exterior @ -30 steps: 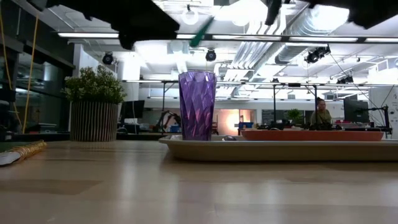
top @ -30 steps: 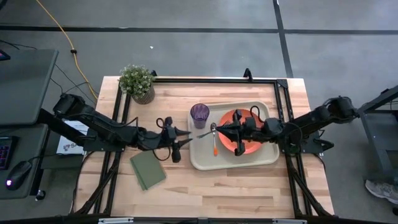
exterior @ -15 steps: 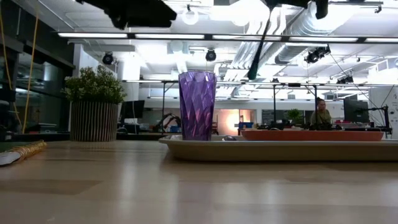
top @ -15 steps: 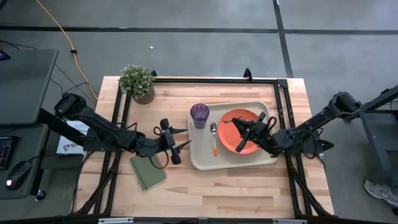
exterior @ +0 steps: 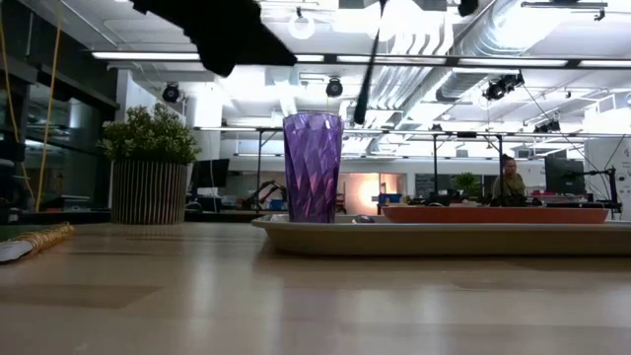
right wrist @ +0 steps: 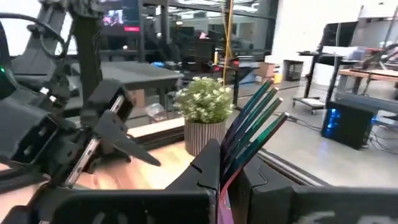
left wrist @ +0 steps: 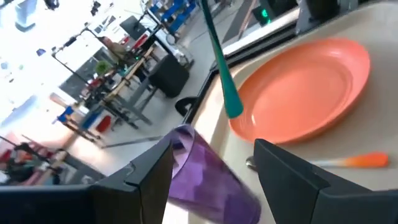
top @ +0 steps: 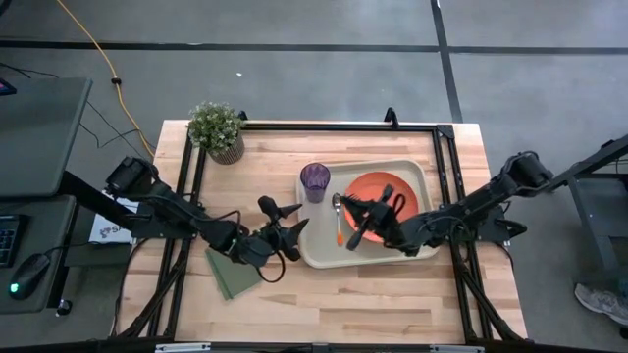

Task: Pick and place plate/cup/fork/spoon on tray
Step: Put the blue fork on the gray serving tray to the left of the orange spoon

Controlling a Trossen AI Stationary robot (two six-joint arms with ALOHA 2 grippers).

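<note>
The cream tray (top: 417, 245) lies right of the table's middle. On it stand the purple cup (top: 315, 180) and the orange plate (top: 388, 196), and the spoon (top: 339, 222) lies between them. My right gripper (top: 361, 227) hovers over the tray's middle, shut on the blue-handled fork (left wrist: 217, 56), which hangs above the plate's left rim. The fork is a dark slanting line in the low view (exterior: 366, 69). My left gripper (top: 297, 224) stands open just off the tray's left edge with nothing between its fingers (left wrist: 149, 177). My right gripper pinches the fork between its two fingers (right wrist: 208, 163), which come in about level from the table's right side. The fingers hide the part they are on. The blue handle (right wrist: 252, 121) sticks out beyond them. The fork is lifted clear and steeply tilted, its handle end (left wrist: 233, 109) lowest.
A potted plant (top: 218, 130) stands at the far left corner. A green pad (top: 234, 271) lies on the table under my left arm. The near half of the table is bare wood. A black frame borders the table's far and side edges.
My left gripper has opened, let go of the fork, and rolled, its fingers staying in about the same place. My right gripper has carried the fork off toward the right, then back left over the tray, turning, so the fork has swung from nearly level to steeply tilted.
</note>
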